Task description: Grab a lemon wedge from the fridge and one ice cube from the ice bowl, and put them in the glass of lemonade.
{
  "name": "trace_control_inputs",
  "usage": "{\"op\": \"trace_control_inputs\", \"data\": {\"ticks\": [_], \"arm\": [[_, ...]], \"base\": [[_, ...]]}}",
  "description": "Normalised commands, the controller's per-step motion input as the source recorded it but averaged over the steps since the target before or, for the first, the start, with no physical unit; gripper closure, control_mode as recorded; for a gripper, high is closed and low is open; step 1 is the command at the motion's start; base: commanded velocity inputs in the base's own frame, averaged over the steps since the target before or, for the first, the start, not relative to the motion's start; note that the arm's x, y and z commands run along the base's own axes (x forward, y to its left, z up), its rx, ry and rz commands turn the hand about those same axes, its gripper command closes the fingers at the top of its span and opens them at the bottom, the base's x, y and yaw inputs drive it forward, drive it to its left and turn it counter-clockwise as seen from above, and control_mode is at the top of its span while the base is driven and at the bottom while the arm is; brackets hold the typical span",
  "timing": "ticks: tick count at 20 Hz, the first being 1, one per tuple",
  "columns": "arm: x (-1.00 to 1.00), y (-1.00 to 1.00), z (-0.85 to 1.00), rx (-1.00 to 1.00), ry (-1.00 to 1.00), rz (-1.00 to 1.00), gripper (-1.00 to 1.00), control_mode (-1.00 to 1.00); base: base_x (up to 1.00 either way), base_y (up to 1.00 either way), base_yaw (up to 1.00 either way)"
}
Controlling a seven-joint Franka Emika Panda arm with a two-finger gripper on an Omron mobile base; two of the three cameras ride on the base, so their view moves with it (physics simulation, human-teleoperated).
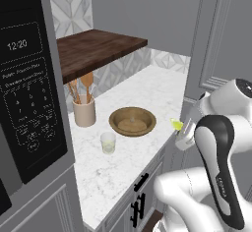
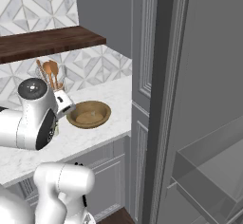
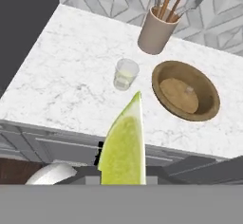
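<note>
Tool gripped the lemon wedge, apparently just off the desk edge. Seen from the hand, the glass of lemonade lay at twelve o'clock, ice bowl at two.

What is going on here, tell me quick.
The white robot arm's pincer is shut on a small yellow-green lemon wedge and holds it in the air at the front edge of the white marble counter. On the counter, the small clear glass of pale lemonade stands near the wide tan wooden bowl, with a tan crock of wooden spoons behind them. The wedge is not yet in the glass. The dark grey fridge door stands open at the right.
</note>
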Motion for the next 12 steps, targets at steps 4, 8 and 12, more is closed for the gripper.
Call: {"op": "trace_control_inputs", "data": {"ticks": [4, 8, 12], "arm": [[0.15, 0.07, -0.08, -0.34, -0.12, 0.45, 1.00, -1.00], [0.26, 0.16, 0.00, -0.39, 0.02, 0.45, 1.00, -1.00], [0.36, 0.09, -0.04, -0.42, 0.00, 0.47, 1.00, -1.00]], "base": [[0.00, 0.00, 0.00], [0.00, 0.00, 0.00], [0.00, 0.00, 0.00]]}}
